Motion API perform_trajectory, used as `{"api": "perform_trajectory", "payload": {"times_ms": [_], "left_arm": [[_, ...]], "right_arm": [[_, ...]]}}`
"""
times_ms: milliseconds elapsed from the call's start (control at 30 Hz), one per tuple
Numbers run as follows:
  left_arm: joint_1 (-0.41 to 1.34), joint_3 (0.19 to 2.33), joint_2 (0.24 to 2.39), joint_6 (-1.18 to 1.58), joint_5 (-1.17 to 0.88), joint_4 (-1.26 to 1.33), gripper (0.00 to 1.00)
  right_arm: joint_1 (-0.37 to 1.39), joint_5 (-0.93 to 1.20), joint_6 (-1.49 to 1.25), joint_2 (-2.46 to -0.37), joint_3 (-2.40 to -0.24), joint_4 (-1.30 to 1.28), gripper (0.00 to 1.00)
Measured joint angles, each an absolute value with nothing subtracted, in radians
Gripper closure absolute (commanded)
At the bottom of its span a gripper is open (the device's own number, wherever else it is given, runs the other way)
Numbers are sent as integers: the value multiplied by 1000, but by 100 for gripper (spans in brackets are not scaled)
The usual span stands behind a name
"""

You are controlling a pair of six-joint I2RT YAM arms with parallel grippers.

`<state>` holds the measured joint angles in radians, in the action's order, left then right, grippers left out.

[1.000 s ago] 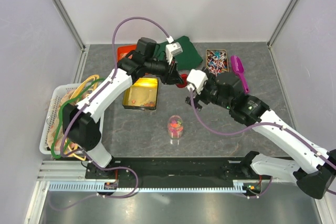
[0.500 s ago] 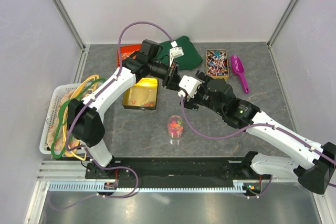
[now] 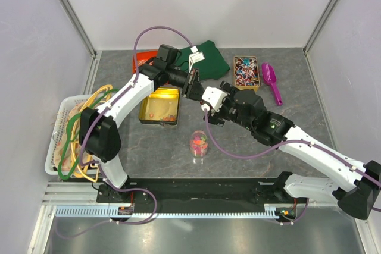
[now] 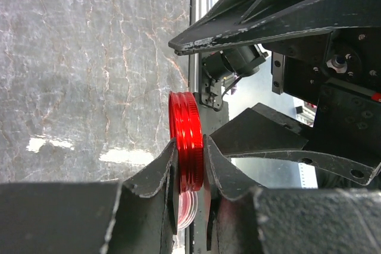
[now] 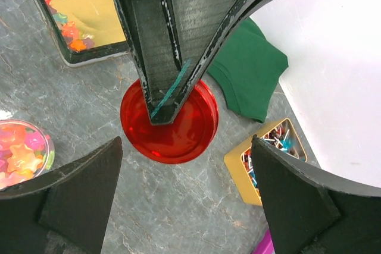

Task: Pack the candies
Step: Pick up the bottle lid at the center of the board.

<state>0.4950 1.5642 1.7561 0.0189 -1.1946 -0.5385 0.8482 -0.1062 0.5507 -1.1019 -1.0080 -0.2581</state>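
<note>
Handover at mid-table: the left end effector [image 4: 189, 147] pinches a red lid [image 4: 186, 124] across its two flat faces, holding it on edge above the tabletop [image 3: 250, 147]. The right end effector [image 5: 186, 147], its fingers [image 5: 77, 194] spread wide, faces the lid's flat side from close by. One finger stands to either side of the disc, and neither touches it. The arrangement reads as a pass from arm to arm. The left's fingers reach down over the upper half of the disc, so the lid's rim is left bare at both sides for a second grip.

The candies [image 5: 21, 147], star-shaped pieces in orange, pink and yellow, sit in an open clear jar [image 3: 200, 142]. The jar stands alone near the arms' bases, apart from both arms. More candies lie in a gold tin [image 3: 159, 106] under the left arm. With the jar holding candies and uncovered, the lid appears meant for it, and closing looks like the step in hand.

A green cloth [image 3: 209, 56], a box of wrapped sweets [image 3: 246, 71] and a purple scoop [image 3: 271, 81] lie at the far side, out of the way. The risk, judging from the narrow pinch, is that the lid slips or twists when a second pair of fingers closes on it.
</note>
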Motion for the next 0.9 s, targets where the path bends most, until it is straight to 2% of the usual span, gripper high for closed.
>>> {"api": "perform_trajectory", "payload": {"times_ms": [467,900], "left_arm": [[495,1564,1759,31,-1216,-522,98],[495,1564,1759,33,-1234,-520,98]], "right_arm": [[873,-111,554,-1155,-1008,-247,5],[889,-152,562,-1186,-1008,-222,17]]}}
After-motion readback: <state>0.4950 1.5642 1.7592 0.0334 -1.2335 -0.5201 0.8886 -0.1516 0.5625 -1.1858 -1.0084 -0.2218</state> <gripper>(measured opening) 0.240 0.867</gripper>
